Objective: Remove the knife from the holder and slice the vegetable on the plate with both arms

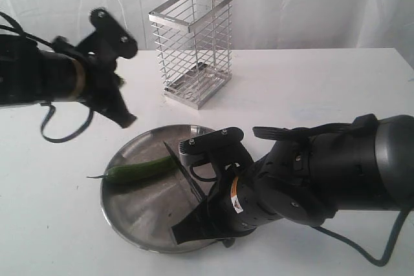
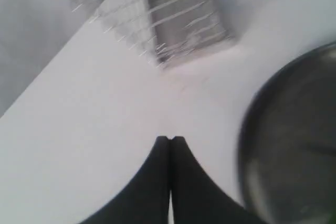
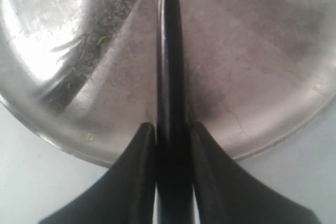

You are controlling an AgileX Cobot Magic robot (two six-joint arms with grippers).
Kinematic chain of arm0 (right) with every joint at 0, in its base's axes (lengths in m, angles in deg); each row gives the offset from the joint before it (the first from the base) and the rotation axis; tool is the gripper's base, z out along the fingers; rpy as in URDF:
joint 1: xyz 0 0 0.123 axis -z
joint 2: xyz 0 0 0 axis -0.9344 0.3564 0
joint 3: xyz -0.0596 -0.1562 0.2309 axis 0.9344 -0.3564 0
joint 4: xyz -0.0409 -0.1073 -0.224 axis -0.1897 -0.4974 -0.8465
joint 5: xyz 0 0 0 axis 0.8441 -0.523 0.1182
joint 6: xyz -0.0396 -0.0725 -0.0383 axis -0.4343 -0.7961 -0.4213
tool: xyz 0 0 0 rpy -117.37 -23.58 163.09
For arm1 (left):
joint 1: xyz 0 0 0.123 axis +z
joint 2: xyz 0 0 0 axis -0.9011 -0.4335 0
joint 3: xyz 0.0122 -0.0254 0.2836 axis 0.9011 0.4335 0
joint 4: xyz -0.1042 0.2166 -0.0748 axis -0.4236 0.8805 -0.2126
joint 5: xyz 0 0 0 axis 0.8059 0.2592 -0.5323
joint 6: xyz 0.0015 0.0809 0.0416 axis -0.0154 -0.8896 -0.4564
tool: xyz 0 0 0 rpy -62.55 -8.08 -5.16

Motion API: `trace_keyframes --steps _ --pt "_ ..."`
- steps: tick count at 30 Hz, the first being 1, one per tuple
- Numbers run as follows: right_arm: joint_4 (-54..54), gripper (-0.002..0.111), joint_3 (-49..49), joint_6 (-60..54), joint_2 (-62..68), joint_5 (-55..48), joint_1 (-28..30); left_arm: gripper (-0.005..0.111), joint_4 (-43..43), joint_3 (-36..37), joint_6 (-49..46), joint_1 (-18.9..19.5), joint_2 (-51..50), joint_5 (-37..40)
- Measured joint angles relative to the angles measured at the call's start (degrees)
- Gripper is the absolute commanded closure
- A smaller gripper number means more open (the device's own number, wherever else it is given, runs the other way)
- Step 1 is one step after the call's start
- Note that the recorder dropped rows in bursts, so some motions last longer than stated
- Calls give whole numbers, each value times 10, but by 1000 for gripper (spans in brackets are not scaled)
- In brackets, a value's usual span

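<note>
Two pincers play different parts. The right pincer (image 3: 170,127) clamps the knife (image 3: 170,61) by its handle, with the blade pointing toward eleven o'clock across the plate (image 1: 115,206) and its edge at the pepper's (image 1: 137,171) blunt end; contact is unclear. The pepper lies at the plate's nine o'clock. The left pincer (image 2: 170,139), shut and empty, hovers over the worktop (image 1: 310,88) at ten o'clock, probably placed to steady the pepper. The holder (image 1: 194,43) stands at twelve.
</note>
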Motion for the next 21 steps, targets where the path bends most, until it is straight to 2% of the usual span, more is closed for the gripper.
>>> trace_keyframes --steps 2,4,7,9,11,14,18,21 --pt "-1 108 0 0 0 0 0 107 -50 11 -28 1 24 92" --pt "-4 108 0 0 0 4 0 107 -147 30 -114 4 51 152" --pt "-6 108 0 0 0 16 0 107 -364 55 -330 4 73 225" --pt "-6 108 0 0 0 20 0 107 -537 59 -517 4 79 303" --pt "-7 108 0 0 0 21 0 107 -675 56 -698 4 81 388" --pt "-7 108 0 0 0 21 0 107 -858 32 -869 4 91 494" --pt "-7 108 0 0 0 21 0 107 -1000 -8 -945 14 113 510" --pt "-7 108 0 0 0 21 0 107 -1097 -19 -975 64 118 475"
